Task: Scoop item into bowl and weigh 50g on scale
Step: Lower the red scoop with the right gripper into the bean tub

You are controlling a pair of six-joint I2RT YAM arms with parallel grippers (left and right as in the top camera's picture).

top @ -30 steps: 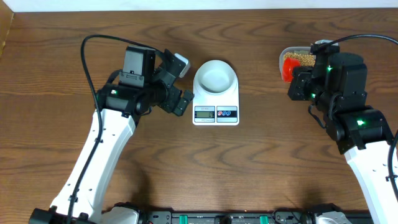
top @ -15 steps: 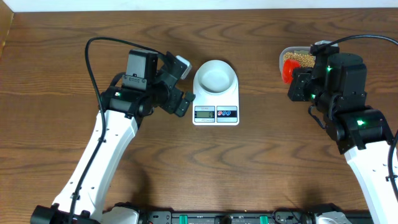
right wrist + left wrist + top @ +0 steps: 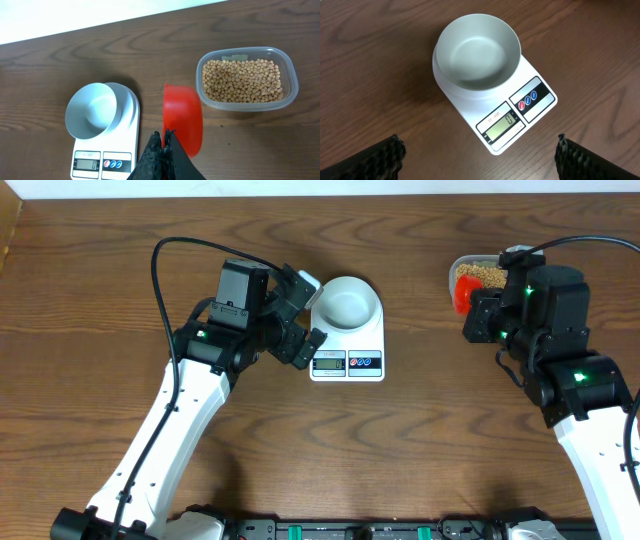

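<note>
Bowl (image 3: 477, 52) on scale (image 3: 530, 107) empty, display 0; beans (image 3: 242, 80) unscooped near far-right corner; right gripper (image 3: 164, 145) clamps red scoop (image 3: 182, 120), left gripper (image 3: 480, 160) wide open, empty.

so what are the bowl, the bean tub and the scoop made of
Small round pale bowl: probably matte plastic or melamine, soft even sheen. Clear rounded-rectangular tub: see-through plastic, beans show through the wall. Red scoop: likely plastic, uniform bright colour.

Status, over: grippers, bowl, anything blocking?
Left gripper open, beside scale. Right gripper shut on red scoop, next to clear container of beans. Bowl empty on scale, display reads 0. Nothing between scoop and bowl.
</note>
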